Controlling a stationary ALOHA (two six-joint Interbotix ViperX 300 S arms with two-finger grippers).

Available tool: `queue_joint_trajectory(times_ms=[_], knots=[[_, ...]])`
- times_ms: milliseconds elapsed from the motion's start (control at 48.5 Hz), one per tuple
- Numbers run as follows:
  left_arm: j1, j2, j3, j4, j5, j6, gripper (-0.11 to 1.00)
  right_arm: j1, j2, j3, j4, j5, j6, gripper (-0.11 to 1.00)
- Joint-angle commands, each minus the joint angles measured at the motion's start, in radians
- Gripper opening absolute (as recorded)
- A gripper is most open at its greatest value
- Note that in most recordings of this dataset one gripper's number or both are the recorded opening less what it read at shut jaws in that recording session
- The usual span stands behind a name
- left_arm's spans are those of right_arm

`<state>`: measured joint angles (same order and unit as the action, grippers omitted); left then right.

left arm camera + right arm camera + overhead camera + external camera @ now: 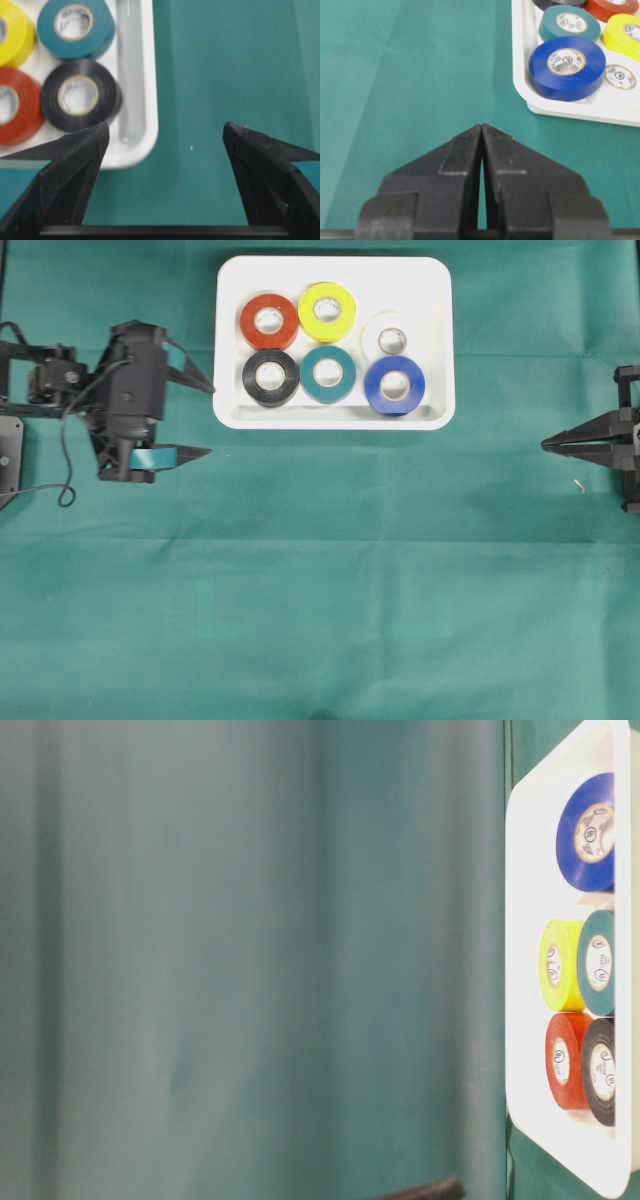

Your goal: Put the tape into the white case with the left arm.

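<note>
The white case (438,350) sits at the back middle of the green cloth. It holds several tape rolls lying flat: red (250,324), yellow (346,314), white (374,332), black (252,378), teal (328,393) and blue (376,390). My left gripper (211,421), with teal bands, is open and empty just left of the case's near left corner. In the left wrist view (165,127) its fingers straddle that corner (145,127), close to the black roll (107,95). My right gripper (545,445) is shut and empty at the far right; it also shows in the right wrist view (482,126).
The left arm's black cable (62,455) loops on the cloth at the left edge. Green cloth covers the whole table. The table-level view shows the case (525,920) at its right edge with the rolls inside.
</note>
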<state>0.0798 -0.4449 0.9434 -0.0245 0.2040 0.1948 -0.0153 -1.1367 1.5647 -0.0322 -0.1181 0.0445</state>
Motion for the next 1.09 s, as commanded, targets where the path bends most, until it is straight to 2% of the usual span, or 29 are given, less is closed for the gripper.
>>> queue_joint_trajectory(times_ms=[0, 289, 577, 866, 1072], knots=[[-0.006, -0.046, 0.015, -0.003, -0.012, -0.003, 0.96, -0.002, 0.006, -0.011, 0.0, -0.011, 0.002, -0.09], [-0.008, -0.201, 0.138, -0.003, -0.08, -0.005, 0.96, -0.002, 0.006, -0.011, 0.0, -0.011, 0.0, -0.09], [-0.008, -0.351, 0.235, -0.003, -0.086, -0.005, 0.96, -0.002, 0.006, -0.011, 0.0, -0.011, 0.0, -0.09], [-0.008, -0.541, 0.313, -0.003, -0.103, -0.005, 0.96, -0.002, 0.006, -0.011, 0.0, -0.011, 0.0, -0.09], [-0.008, -0.574, 0.328, -0.005, -0.106, -0.005, 0.96, -0.002, 0.006, -0.011, 0.0, -0.011, 0.0, -0.09]])
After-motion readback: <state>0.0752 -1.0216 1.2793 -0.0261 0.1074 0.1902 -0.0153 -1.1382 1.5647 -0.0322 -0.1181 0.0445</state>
